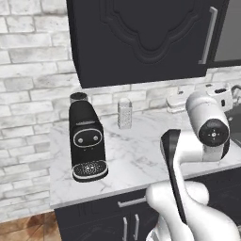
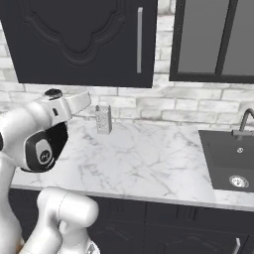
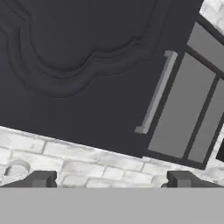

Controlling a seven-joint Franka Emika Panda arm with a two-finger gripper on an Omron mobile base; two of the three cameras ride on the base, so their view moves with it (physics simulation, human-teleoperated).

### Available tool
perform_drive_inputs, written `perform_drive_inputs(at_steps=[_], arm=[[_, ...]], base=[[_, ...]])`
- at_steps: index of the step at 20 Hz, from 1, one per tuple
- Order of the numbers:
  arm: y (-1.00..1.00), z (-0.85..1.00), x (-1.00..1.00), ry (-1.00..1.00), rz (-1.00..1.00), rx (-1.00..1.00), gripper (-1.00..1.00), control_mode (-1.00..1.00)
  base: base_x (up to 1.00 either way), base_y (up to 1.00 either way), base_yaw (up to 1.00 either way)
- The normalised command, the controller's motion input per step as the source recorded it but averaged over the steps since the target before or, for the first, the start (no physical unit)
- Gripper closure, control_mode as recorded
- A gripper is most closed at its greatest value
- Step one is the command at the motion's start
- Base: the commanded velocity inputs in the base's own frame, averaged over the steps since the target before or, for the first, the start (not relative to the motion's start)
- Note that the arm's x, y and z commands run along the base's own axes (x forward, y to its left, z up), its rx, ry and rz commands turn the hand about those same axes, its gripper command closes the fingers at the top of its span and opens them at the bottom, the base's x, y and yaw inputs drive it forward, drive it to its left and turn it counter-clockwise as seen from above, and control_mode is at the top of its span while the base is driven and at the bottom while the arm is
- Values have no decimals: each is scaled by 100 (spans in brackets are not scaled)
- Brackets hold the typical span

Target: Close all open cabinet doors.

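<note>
Cabinet door [image 1: 141, 37] with silver bar handle [image 2: 140, 39] appears flush, judged closed; other doors unverified. Gripper [image 3: 111, 180] fingers spread, holding nothing.

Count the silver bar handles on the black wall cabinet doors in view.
1. The bar handle runs vertically along the right edge of the cabinet door, next to the window. More may lie outside the frames.
</note>
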Motion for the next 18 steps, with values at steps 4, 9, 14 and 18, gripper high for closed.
perform_drive_inputs(at_steps=[4, 9, 14, 18], arm=[[0, -30, -98, 34, -26, 2, -100, -100], [0, -68, -55, 40, -14, 0, -100, -100], [-39, -28, -21, 49, 0, 17, -100, -100], [-85, -7, -3, 48, 0, 29, -100, -100]], base=[[0, 0, 0], [0, 0, 0], [0, 0, 0], [0, 0, 0]])
